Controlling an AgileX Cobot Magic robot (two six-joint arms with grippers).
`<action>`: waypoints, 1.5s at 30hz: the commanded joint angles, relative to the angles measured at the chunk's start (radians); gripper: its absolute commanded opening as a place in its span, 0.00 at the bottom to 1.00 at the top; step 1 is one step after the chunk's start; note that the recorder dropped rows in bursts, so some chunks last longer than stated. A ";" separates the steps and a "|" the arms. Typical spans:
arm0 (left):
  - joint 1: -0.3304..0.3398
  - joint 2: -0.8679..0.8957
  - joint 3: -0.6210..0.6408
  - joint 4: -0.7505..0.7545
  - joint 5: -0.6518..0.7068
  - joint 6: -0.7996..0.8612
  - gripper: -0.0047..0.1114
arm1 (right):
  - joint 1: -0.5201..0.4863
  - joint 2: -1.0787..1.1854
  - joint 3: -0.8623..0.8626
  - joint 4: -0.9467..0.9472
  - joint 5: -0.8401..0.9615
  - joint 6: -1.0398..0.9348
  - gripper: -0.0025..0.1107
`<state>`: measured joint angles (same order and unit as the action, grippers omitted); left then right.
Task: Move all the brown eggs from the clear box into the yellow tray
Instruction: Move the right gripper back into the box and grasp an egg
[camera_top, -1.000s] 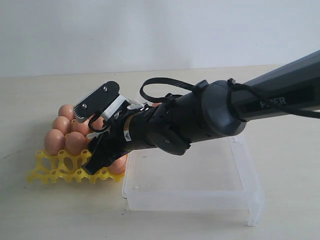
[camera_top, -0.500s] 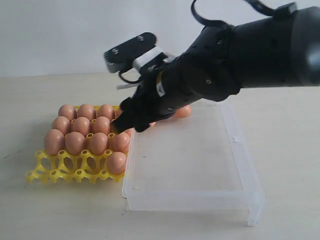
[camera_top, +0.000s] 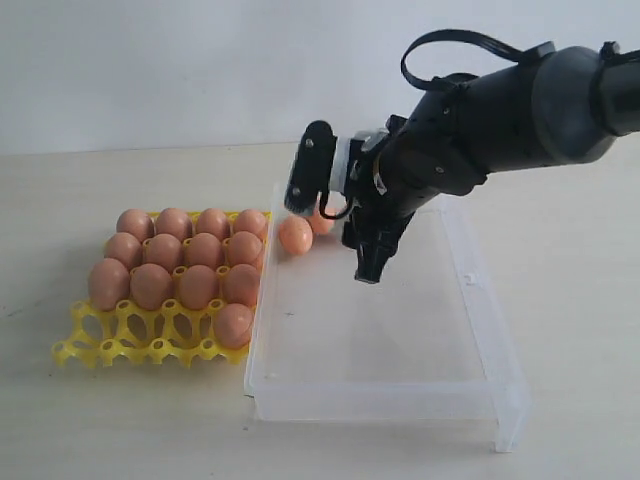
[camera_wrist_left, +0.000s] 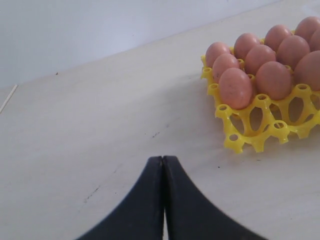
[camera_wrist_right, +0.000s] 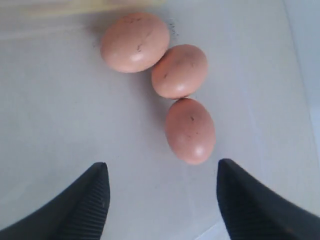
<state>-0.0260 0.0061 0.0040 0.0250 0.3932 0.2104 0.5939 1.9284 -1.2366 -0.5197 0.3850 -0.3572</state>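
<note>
Right gripper (camera_wrist_right: 161, 172): jaws wide, empty, over far end of clear box (camera_top: 497, 395). Three touching brown eggs (camera_wrist_right: 179, 71) there; pinching one may knock neighbours rolling. Yellow tray (camera_top: 100, 345) just beside box. Left gripper (camera_wrist_left: 163, 167): jaws closed, empty.

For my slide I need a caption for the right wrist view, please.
Right gripper, jaws open, facing three brown eggs lying in the clear box.
</note>
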 joint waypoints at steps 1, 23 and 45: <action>-0.006 -0.006 -0.004 0.000 -0.006 -0.006 0.04 | -0.035 0.064 -0.007 -0.009 -0.140 -0.174 0.55; -0.006 -0.006 -0.004 0.000 -0.006 -0.006 0.04 | -0.112 0.214 -0.108 -0.003 -0.258 -0.190 0.55; -0.006 -0.006 -0.004 0.000 -0.006 -0.006 0.04 | -0.128 0.327 -0.237 0.004 -0.073 -0.176 0.22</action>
<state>-0.0260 0.0061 0.0040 0.0250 0.3932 0.2104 0.4628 2.2548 -1.4721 -0.5276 0.2280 -0.5492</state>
